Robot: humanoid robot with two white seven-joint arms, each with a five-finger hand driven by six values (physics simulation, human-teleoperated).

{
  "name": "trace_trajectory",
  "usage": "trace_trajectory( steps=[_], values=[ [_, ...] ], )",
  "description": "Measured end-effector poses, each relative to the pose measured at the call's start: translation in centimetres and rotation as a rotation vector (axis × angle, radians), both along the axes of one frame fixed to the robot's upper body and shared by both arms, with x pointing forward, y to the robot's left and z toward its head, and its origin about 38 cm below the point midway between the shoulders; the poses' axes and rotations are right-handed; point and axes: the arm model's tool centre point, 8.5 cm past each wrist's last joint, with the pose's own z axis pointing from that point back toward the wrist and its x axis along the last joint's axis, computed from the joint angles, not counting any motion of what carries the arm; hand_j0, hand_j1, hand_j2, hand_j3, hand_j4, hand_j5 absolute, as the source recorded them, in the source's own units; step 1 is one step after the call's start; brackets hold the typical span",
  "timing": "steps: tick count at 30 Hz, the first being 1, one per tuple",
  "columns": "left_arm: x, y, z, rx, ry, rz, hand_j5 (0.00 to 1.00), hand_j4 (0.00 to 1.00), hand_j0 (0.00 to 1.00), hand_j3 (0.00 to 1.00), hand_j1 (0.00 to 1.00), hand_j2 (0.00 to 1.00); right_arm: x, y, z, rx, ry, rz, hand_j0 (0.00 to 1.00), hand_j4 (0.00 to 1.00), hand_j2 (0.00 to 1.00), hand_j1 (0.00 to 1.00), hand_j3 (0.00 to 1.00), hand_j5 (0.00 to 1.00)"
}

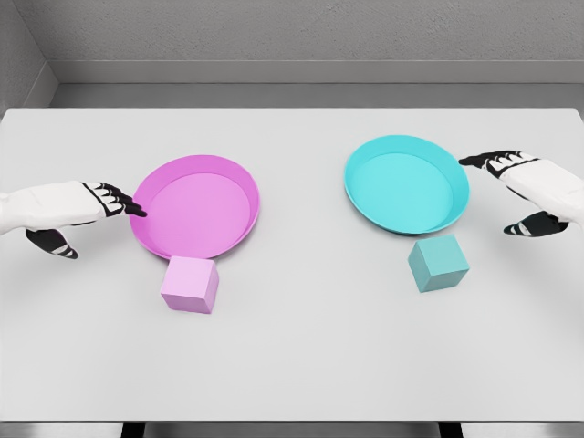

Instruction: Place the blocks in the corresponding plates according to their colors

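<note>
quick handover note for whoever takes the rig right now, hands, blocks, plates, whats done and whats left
Left hand: open, holding nothing, fingertips at the left rim of the pink plate.
Right hand: open, holding nothing, just right of the cyan plate.
Pink block: on the table, right in front of the pink plate, not in it.
Cyan block: on the table just in front of the cyan plate, not in it.
Done: nothing placed; both plates hold nothing.
Left: put the pink block in the pink plate and the cyan block in the cyan plate.
</note>
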Motion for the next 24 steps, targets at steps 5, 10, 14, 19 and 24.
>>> trace_trajectory(
  steps=[5, 10, 14, 19, 24],
  values=[
    [0.1, 0.0, 0.7, 0.002, -0.017, -0.003, 1.00, 1.00, 1.00, 1.00, 1.00, 1.00, 0.0, 0.0, 0.0, 0.000, -0.001, 0.003, 1.00, 1.00, 1.00, 1.00, 1.00, 1.00],
    [-0.8, -1.5, 1.7, 0.006, -0.038, -0.066, 1.00, 1.00, 1.00, 1.00, 1.00, 1.00, 0.0, -0.4, -0.3, 0.002, 0.009, -0.004, 1.00, 1.00, 1.00, 1.00, 1.00, 1.00],
    [-1.9, -4.5, 2.8, 0.018, -0.084, -0.172, 1.00, 1.00, 1.00, 1.00, 1.00, 1.00, 0.1, 0.1, 0.1, -0.004, 0.007, 0.023, 1.00, 1.00, 1.00, 1.00, 1.00, 1.00],
    [-2.8, -7.0, 3.7, 0.009, -0.119, -0.253, 1.00, 1.00, 1.00, 1.00, 1.00, 1.00, 0.5, 3.0, -0.4, -0.060, 0.102, 0.148, 1.00, 1.00, 1.00, 1.00, 1.00, 1.00],
    [-3.3, -8.4, 4.1, -0.002, -0.135, -0.300, 1.00, 1.00, 1.00, 1.00, 1.00, 1.00, -0.3, 3.8, -2.7, -0.097, 0.215, 0.194, 1.00, 1.00, 1.00, 1.00, 1.00, 1.00]
  ],
)
